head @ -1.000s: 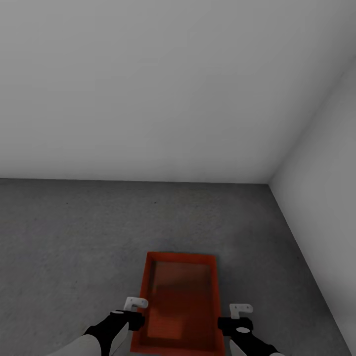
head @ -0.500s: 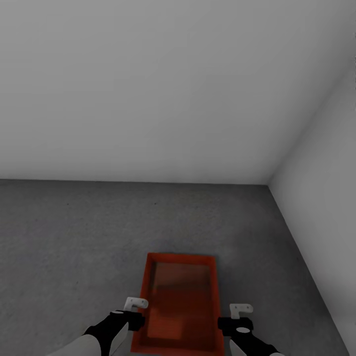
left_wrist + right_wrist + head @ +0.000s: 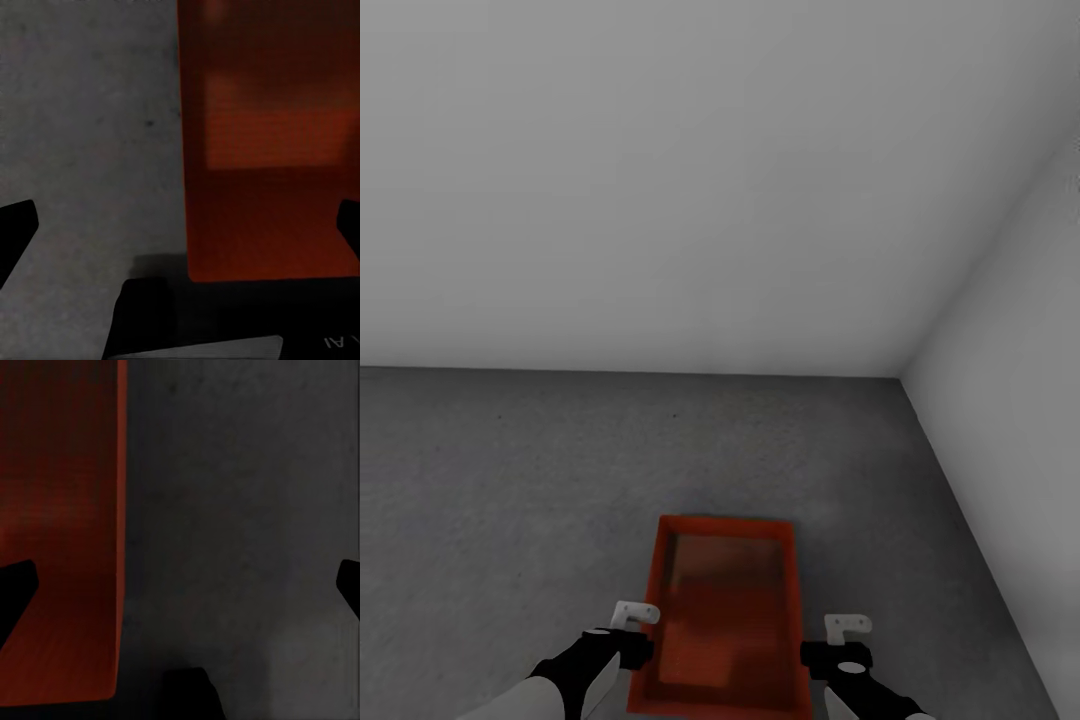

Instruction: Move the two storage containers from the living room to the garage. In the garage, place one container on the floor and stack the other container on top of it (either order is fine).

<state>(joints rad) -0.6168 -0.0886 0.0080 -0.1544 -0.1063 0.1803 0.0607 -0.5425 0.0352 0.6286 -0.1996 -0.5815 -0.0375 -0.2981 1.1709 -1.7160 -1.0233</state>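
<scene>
The left hand [image 3: 635,625] is positioned just beside the left long wall of the storage container [image 3: 725,612], near the container's near end. Its fingers [image 3: 16,229] stand wide apart, with nothing between them. In the left wrist view, the container [image 3: 266,142] lies partly inside the finger span and the concrete floor [image 3: 82,135] fills the rest.

The right hand [image 3: 847,632] is positioned just beside the container's right long wall, also near the near end. Its fingers [image 3: 15,585] are likewise spread wide and hold nothing. In the right wrist view, the container's wall [image 3: 67,532] runs along one side, with bare floor [image 3: 240,510] beyond it.

The orange-red container rests flat on the dark grey floor [image 3: 510,480] of the garage, open side up, with its long axis pointing toward the pale grey back wall [image 3: 660,180]. A side wall [image 3: 1020,350] meets the back wall to the right of the container, well apart from it. Whether either hand touches the container's walls cannot be determined.
</scene>
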